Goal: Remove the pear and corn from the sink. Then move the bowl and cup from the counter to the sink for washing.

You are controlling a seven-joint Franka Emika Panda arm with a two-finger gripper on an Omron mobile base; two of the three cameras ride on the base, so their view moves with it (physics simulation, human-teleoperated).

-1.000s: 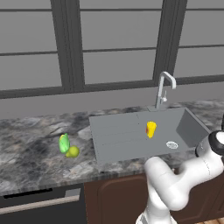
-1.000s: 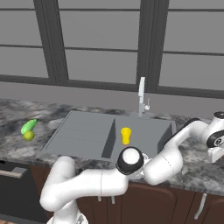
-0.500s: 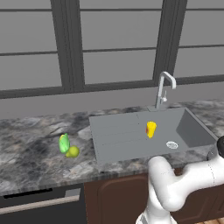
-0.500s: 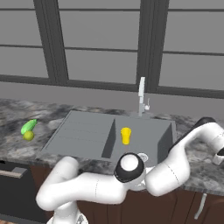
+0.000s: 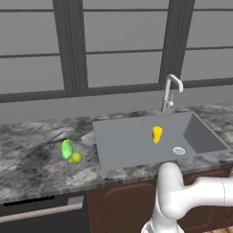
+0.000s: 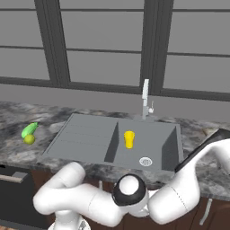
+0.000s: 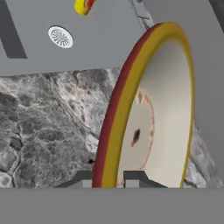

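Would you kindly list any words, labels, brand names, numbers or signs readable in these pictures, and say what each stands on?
None: no readable text shows anywhere.
The cup in the sink bears a red mark, a plain patch, no letters.
The bowl shows red and yellow bands and a speckled inside, no writing.
The counter and faucet carry no labels.

We face a row of tall windows (image 5: 118, 68) with dark grey frames above a plain grey wall. A speckled grey granite counter (image 5: 32, 159) runs below them, over dark reddish-brown cabinet doors (image 5: 120, 209) and a black appliance front (image 5: 41, 216) with a pale handle.
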